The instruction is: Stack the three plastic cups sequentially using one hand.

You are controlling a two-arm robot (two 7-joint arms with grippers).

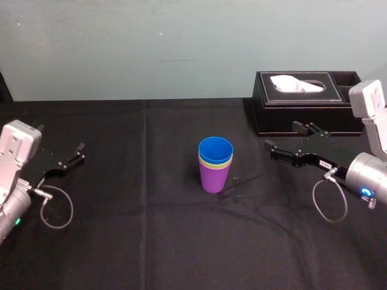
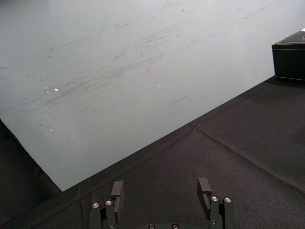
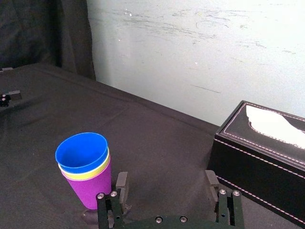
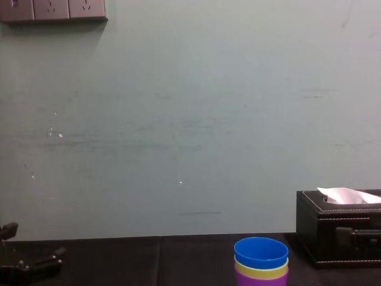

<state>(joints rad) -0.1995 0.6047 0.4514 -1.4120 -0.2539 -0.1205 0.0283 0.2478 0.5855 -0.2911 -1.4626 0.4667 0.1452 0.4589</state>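
Observation:
The three plastic cups stand nested upright at the middle of the black table: the blue cup (image 1: 216, 148) sits inside the yellow-green cup (image 1: 216, 163), which sits inside the purple cup (image 1: 214, 179). The stack also appears in the right wrist view (image 3: 85, 164) and in the chest view (image 4: 261, 261). My right gripper (image 1: 282, 135) hovers to the right of the stack, apart from it, with its fingers (image 3: 120, 183) open and nothing between them. At the table's left side my left gripper (image 1: 60, 140) is parked, open and empty (image 2: 160, 188).
A black tissue box (image 1: 302, 103) with a white tissue stands at the back right, just behind the right gripper. A black cloth (image 1: 151, 241) covers the table, and a pale wall runs along its far edge.

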